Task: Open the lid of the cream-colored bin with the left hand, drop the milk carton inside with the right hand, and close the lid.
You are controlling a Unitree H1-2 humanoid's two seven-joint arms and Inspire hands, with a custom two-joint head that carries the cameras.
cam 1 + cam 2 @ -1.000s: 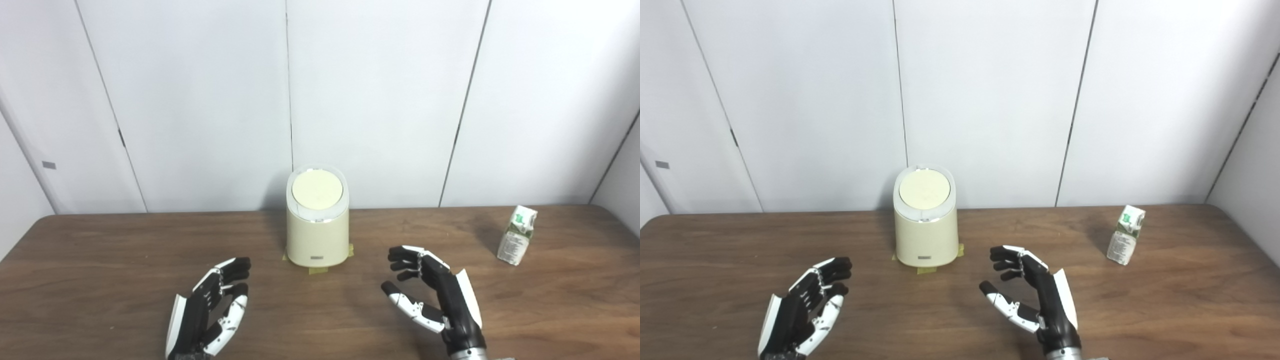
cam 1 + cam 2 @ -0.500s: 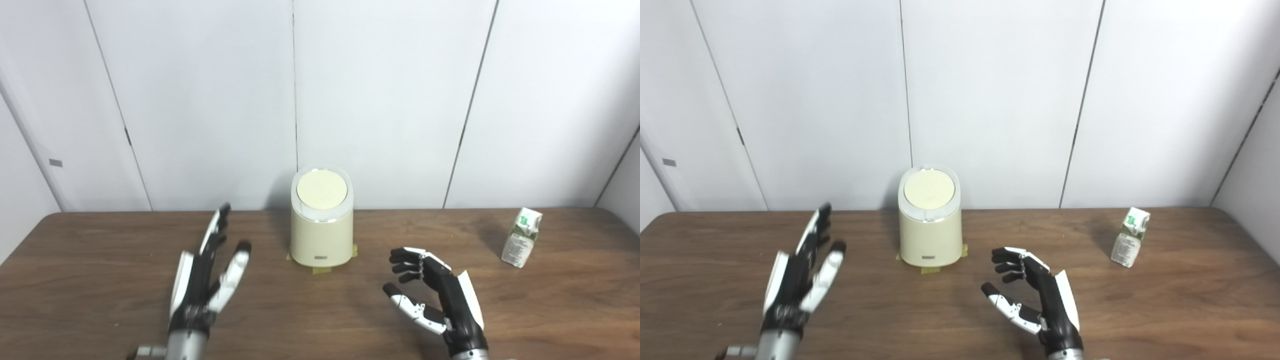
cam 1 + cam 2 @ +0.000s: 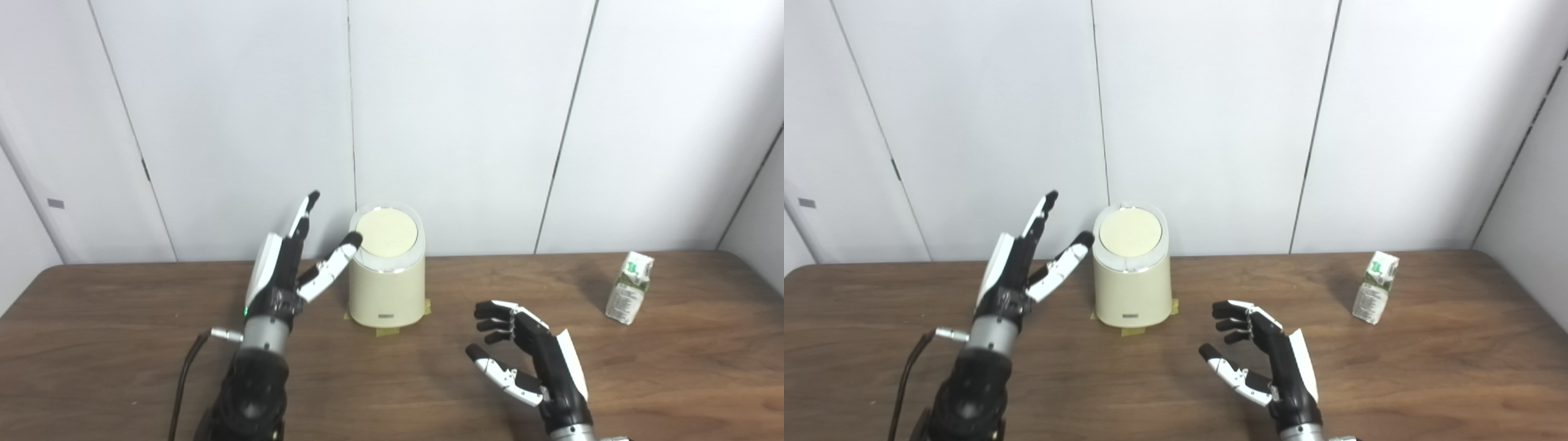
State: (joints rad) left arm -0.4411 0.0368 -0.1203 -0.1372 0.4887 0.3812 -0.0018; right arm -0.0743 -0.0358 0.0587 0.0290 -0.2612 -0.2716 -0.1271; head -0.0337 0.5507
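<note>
Two hands are in your view, both empty; your left hand [image 3: 283, 269] is raised beside the bin [image 3: 386, 288], fingers spread wide and pointing up, its thumb tip close to the rim on the bin's left side, though you cannot tell whether it touches; the lid [image 3: 387, 233] is shut flat on top; your right hand [image 3: 531, 361] hovers low over the table [image 3: 122, 343], fingers loosely curled and apart; the carton [image 3: 629, 288] stands upright far to the right, well apart from that hand.

Milk carton [image 3: 629, 288] print too small; bin [image 3: 386, 294] interior hidden.
</note>
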